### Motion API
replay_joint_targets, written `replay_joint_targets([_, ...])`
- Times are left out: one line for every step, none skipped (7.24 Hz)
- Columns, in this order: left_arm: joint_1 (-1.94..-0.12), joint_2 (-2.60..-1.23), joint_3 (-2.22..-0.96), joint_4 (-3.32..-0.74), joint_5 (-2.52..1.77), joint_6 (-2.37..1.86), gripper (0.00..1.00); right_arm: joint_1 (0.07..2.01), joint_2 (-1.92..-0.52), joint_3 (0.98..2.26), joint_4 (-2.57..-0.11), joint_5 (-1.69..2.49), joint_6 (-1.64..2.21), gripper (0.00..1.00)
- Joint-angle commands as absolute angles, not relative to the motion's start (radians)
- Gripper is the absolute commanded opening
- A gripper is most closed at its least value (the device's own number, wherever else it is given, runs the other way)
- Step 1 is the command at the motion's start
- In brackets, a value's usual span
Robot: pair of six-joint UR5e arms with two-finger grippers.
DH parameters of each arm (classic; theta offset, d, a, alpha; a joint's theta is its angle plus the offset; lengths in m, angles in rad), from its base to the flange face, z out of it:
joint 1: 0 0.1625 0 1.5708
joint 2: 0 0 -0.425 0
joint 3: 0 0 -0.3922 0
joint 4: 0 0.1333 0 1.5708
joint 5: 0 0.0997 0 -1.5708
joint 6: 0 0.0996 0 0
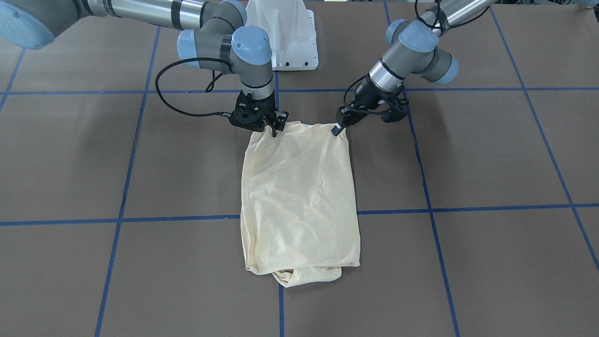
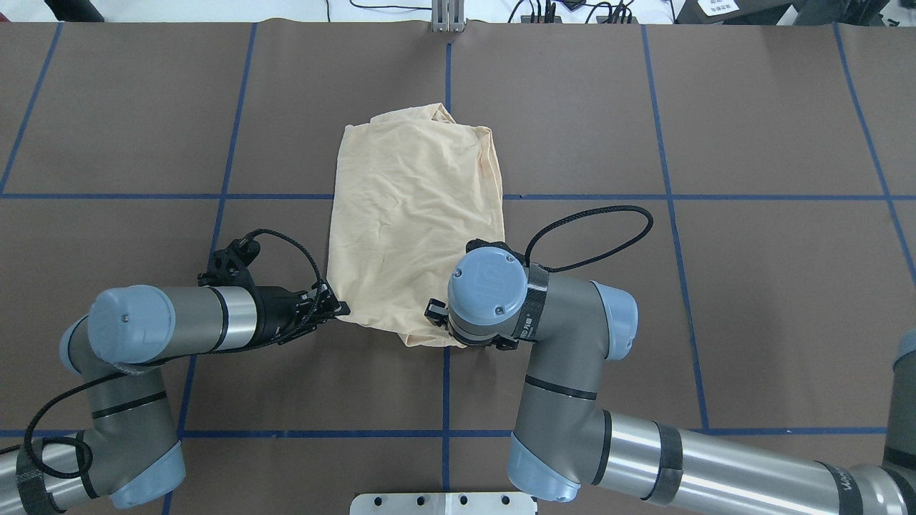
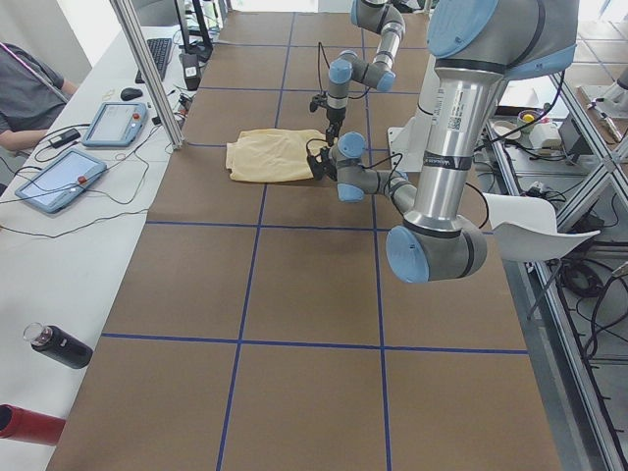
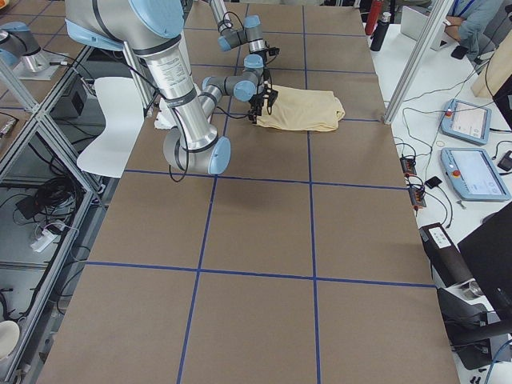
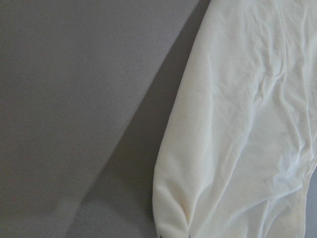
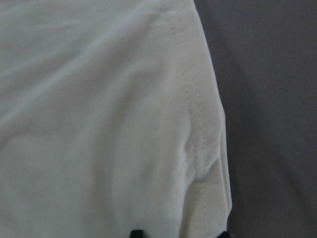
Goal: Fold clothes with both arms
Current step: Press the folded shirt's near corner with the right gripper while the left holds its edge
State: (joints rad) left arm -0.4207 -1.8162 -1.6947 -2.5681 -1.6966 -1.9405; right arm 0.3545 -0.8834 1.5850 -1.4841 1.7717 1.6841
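Cream shirt [image 1: 299, 196] on the worktop [image 1: 468, 164]. Right end effector [image 1: 275, 130] straddles its stitched hem, fingertips [image 6: 136, 232] apart — left end effector [image 1: 338, 128] at the other corner, pinching it. The cap [image 2: 491, 277] of the right arm [image 2: 565, 357] reads "UR".

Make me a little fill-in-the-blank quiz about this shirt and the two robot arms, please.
The shirt lies on a brown table marked with ___ lines.
The left tool and the right tool each meet a ___ of the shirt.
Both tools are at the shirt's edge nearest the ___.
Missing words: blue; corner; robot.
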Motion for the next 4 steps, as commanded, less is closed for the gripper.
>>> replay_joint_targets([-0.42, -1.816, -1.694, -2.569, -1.697, -1.939, 0.0, 0.356, -0.876, 1.585, -1.483, 1.772, 1.684, 0.37])
replay_joint_targets([-0.42, -1.816, -1.694, -2.568, -1.697, -1.939, 0.0, 0.356, -0.873, 1.583, -1.483, 1.772, 1.683, 0.37])
replay_joint_targets([-0.42, -1.816, -1.694, -2.568, -1.697, -1.939, 0.0, 0.356, -0.87, 1.583, -1.483, 1.772, 1.678, 0.39])
replay_joint_targets([-0.42, -1.816, -1.694, -2.569, -1.697, -1.939, 0.0, 0.356, -0.87, 1.583, -1.482, 1.772, 1.677, 0.46])
